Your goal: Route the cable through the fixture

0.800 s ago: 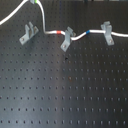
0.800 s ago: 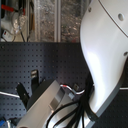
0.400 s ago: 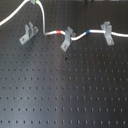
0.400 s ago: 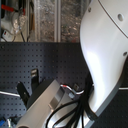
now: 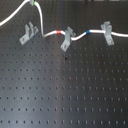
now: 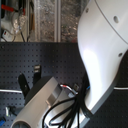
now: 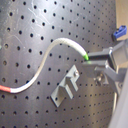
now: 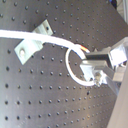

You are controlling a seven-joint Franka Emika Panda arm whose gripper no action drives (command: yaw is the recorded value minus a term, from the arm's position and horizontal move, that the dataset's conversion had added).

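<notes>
My gripper pinches the cable at its green band; the fixture seems just below, lower centre.

The cable is white and is marked with a green band, a red band and a blue band in the first exterior view; the green band is also seen at the silver-grey gripper in the first wrist view. The fixture and the two other clips are finished in grey metal. The board is black and is patterned with a regular grid of small holes, and the arm housing is white.
</notes>
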